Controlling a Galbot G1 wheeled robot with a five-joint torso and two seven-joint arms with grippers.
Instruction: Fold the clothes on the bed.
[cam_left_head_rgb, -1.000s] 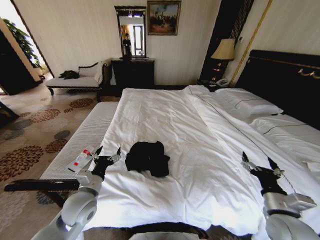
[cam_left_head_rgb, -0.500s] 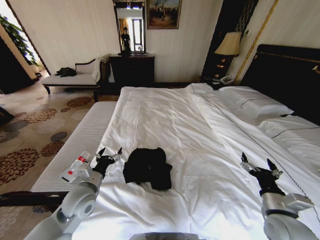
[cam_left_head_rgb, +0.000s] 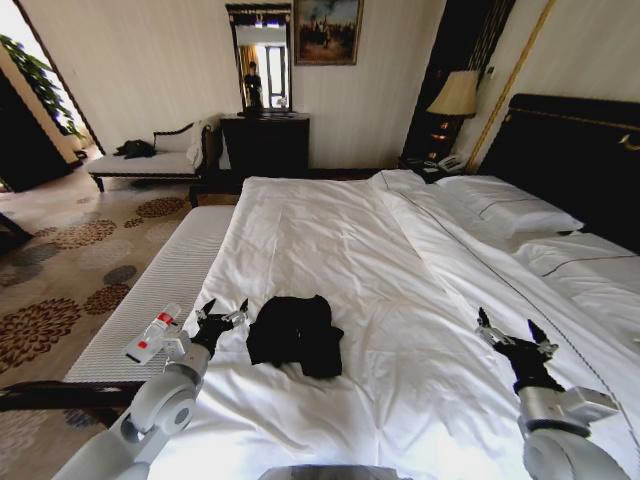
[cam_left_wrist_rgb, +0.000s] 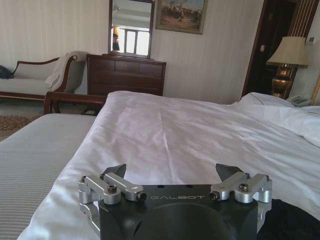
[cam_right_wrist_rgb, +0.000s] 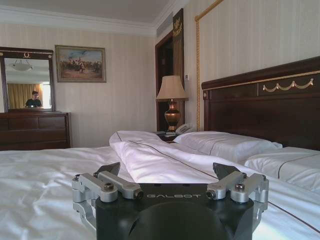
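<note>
The clothes (cam_left_head_rgb: 295, 333), a black T-shirt, lie in a crumpled heap on the bed (cam_left_head_rgb: 340, 250), on the white cover near its left front part. My left gripper (cam_left_head_rgb: 222, 312) hovers open just left of the heap, at the bed's left edge. A black corner of the clothes (cam_left_wrist_rgb: 295, 220) shows beside the left gripper (cam_left_wrist_rgb: 170, 172) in the left wrist view. My right gripper (cam_left_head_rgb: 510, 331) is open above the white cover far to the right of the clothes. The right gripper (cam_right_wrist_rgb: 167, 172) holds nothing and faces the pillows.
A pale ribbed bench (cam_left_head_rgb: 165, 290) runs along the bed's left side. White pillows (cam_left_head_rgb: 510, 210) lie against the dark headboard (cam_left_head_rgb: 570, 160). A lamp (cam_left_head_rgb: 453, 100) and a phone sit on the nightstand. A dark dresser (cam_left_head_rgb: 265, 145) and a chaise longue (cam_left_head_rgb: 150, 160) stand at the far wall.
The whole picture has shifted a little, so the camera moved. Both grippers stay open in about the same places relative to the clothes.
</note>
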